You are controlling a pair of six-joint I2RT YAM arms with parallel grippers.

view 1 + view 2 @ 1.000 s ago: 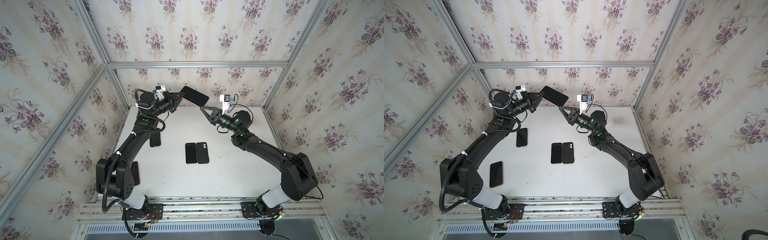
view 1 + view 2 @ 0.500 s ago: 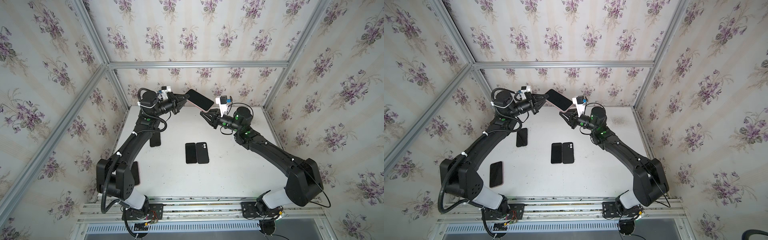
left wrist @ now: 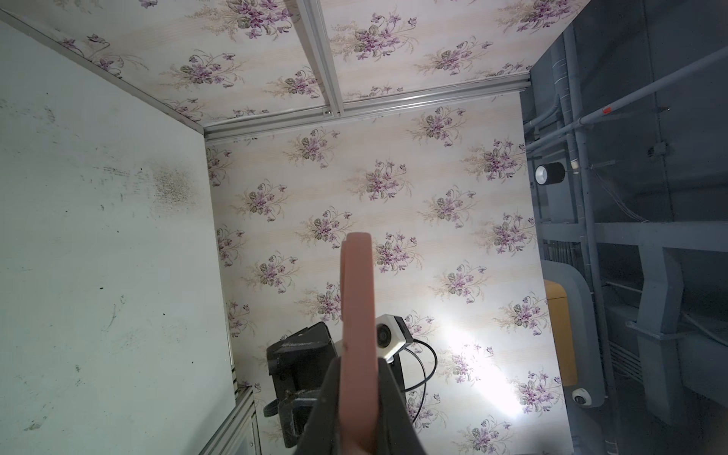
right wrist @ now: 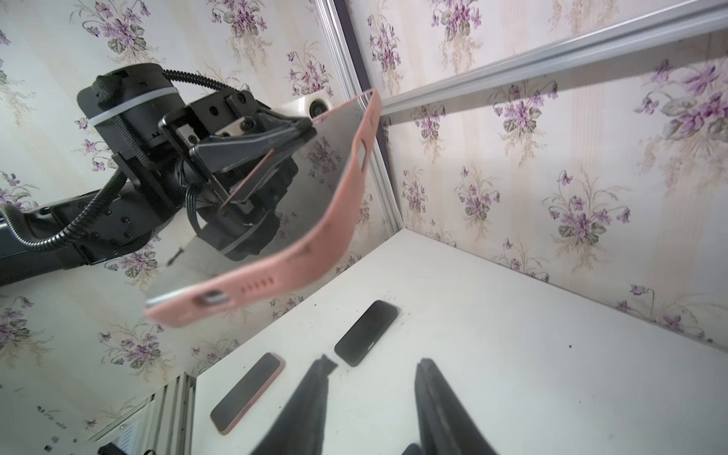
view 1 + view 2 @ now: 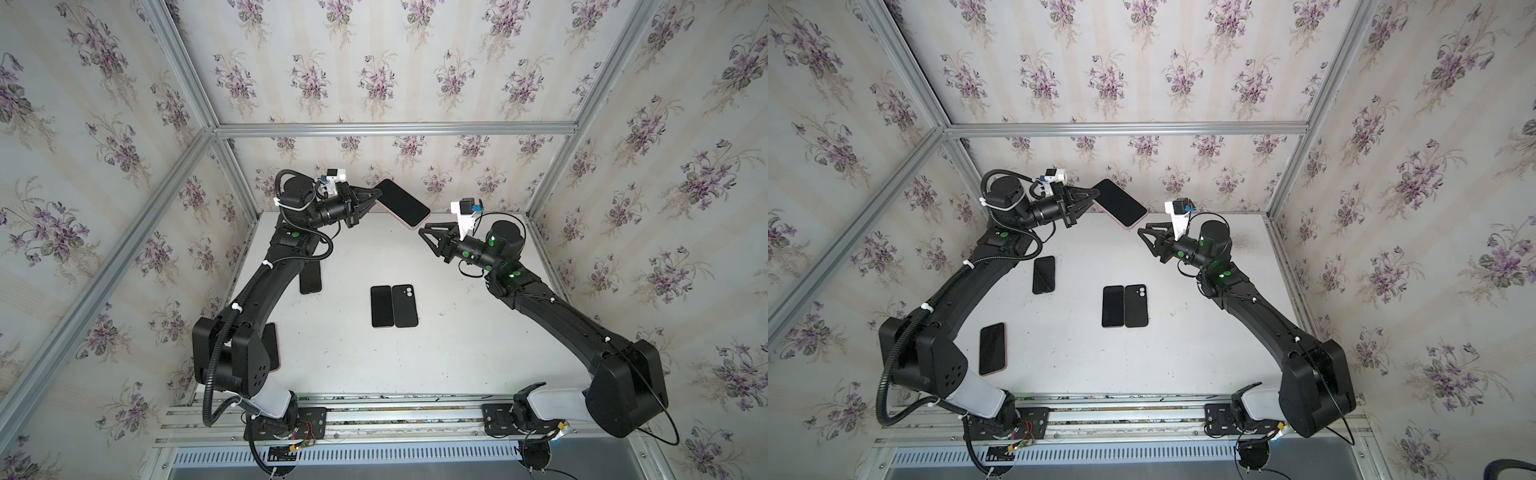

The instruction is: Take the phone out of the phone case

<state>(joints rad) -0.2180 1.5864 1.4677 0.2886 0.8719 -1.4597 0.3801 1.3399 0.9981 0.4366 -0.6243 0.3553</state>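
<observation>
A phone with a dark screen, in a pink phone case, hangs in the air over the back of the table, tilted down to the right. My left gripper is shut on its upper left end; in the left wrist view only the case's pink edge shows between the fingers. My right gripper stands open with nothing in it, just below and to the right of the phone's lower end, not touching it.
On the white table, a black phone and a black case lie side by side in the middle. A dark phone lies by the left arm, and another pink-cased phone near the front left. Wallpapered walls enclose three sides.
My right gripper has opened and drawn back a little from the phone's lower end. The left arm has swung the phone a little to the right and tilted it lower.
</observation>
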